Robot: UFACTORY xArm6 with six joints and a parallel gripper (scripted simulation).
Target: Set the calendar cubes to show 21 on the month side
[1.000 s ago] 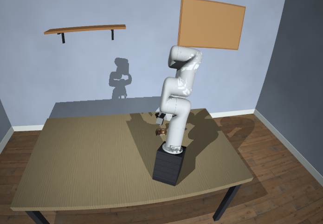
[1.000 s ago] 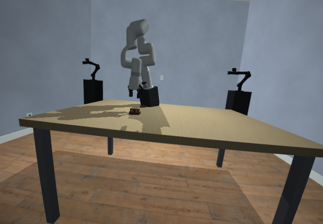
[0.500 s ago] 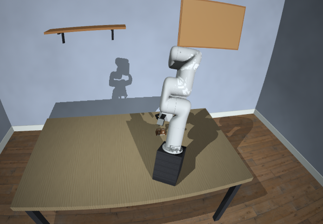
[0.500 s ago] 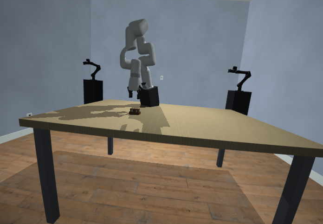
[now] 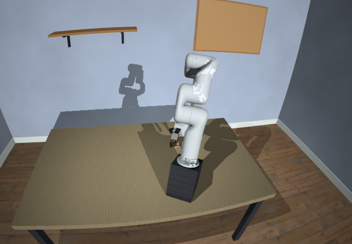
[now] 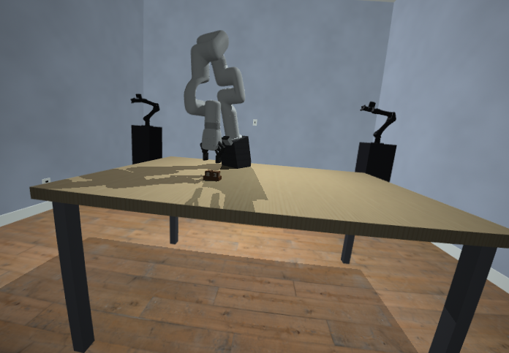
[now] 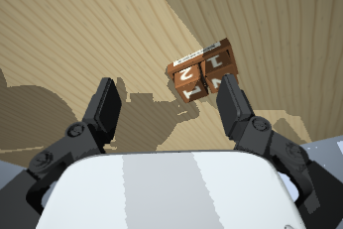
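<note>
The calendar is a small brown tray holding two brown cubes side by side, and it rests on the table. In the wrist view the left cube shows a white 2 on its front and the right cube shows a 1 on its front. A white label strip runs along the tray's far edge. My gripper is open and empty, hovering above the calendar and slightly to its left. The right finger covers part of the right cube's top. The calendar also shows in the top view and in the exterior view, below the gripper.
The arm's black base block stands on the table close beside the calendar. Two small black robot arms on pedestals stand behind the table. A shelf and a cork board hang on the wall.
</note>
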